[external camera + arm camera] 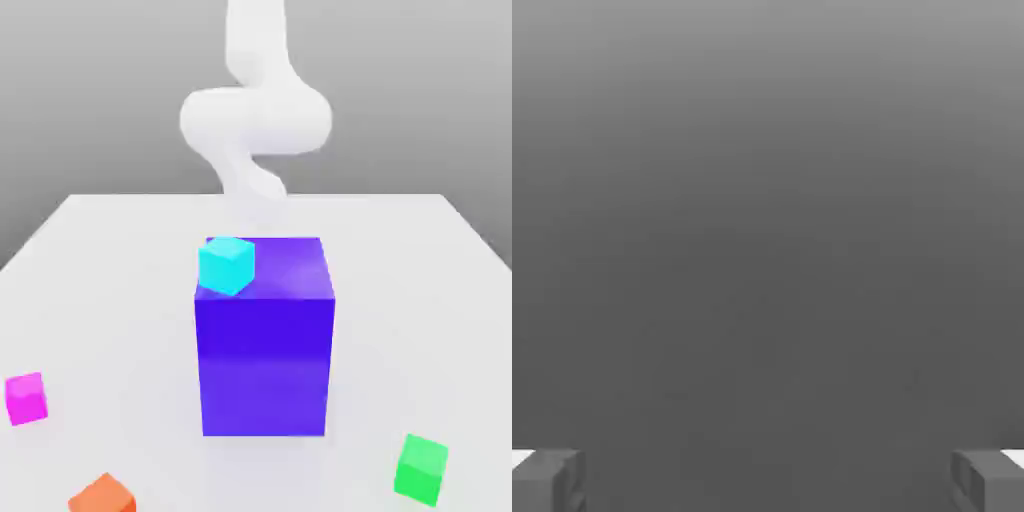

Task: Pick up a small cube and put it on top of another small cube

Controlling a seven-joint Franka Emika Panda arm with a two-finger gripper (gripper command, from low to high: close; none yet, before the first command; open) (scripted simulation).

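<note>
The small cube [26,397], bright magenta-pink, rests on the white table near the exterior view's left edge. A cyan small cube [227,265] sits on the top front-left corner of the big blue-purple block [265,350] at the table's middle. My white arm [255,120] curls up behind the block, well away from the magenta cube. In the hand view my gripper [768,482] is open: its two grey fingertips [547,480] stand far apart with nothing between them, facing a plain grey background.
An orange cube [102,495] lies at the table's front left, close to the magenta one. A green cube [421,468] lies at the front right. The white table [120,300] stretches around the tall block, which stands between the arm and the front cubes.
</note>
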